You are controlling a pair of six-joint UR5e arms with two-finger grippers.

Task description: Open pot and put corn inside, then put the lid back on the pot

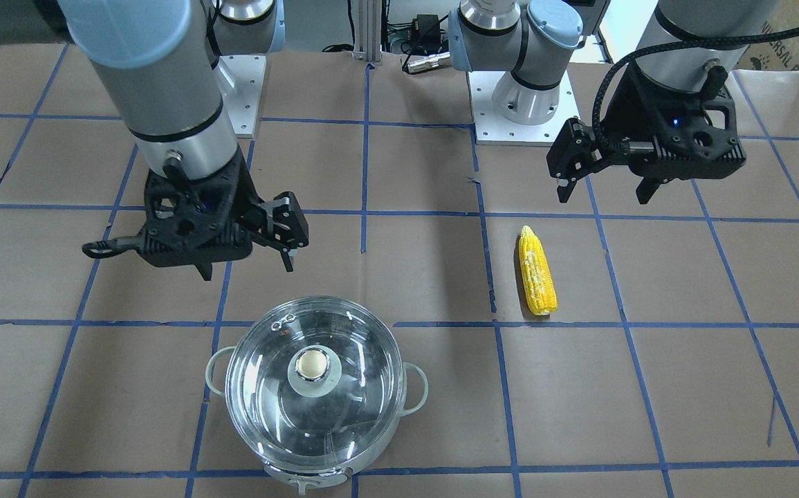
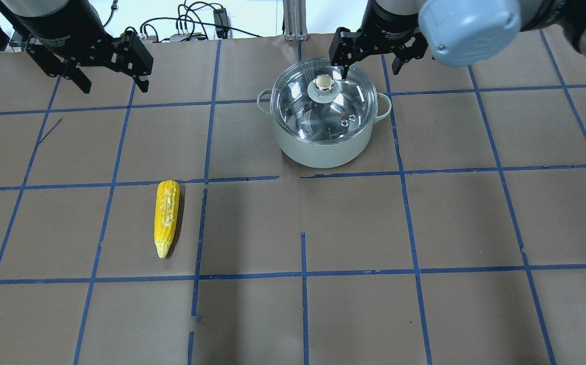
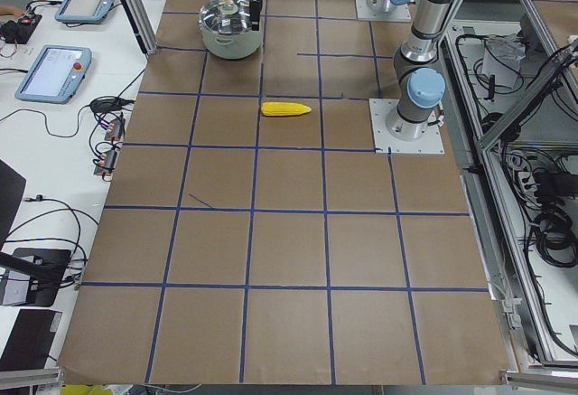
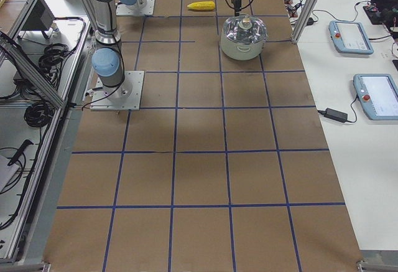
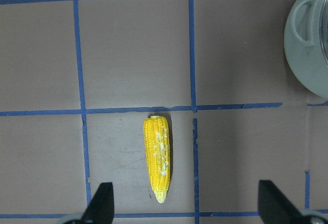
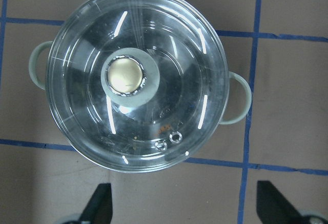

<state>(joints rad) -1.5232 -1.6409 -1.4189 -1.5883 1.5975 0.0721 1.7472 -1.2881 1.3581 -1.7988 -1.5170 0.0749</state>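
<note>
Desk (image 2: 424,228): brown paper gridded with blue tape, filling the scene. White side bench (image 4: 348,160) along the far edge, away from the robot, with two blue-rimmed pendants (image 4: 351,35) lying flat.

Pot (image 2: 323,152): stands upright just right of centre, toward the far side, with a pale loop handle at left and right. Closed by the lid (image 6: 169,80), clear glass seated level on the rim.

Right end effector (image 2: 370,71): hangs raised over the pot, fingers spread wide, gripping nothing, apart from the knob (image 2: 324,82). In its wrist view, dark fingertips (image 6: 100,203) at the bottom edge, lidded pot centred ahead of them.

Left end effector (image 2: 114,85): hangs raised over the left side, fingers spread too, empty.

Corn (image 2: 166,217): lies flat on the left half, lengthwise near to far, tapered tip toward the robot. Sits below the left end effector and apart from it, showing between its fingertips in that wrist view. Well apart from the pot, with blue tape lines crossing the paper between the two.
</note>
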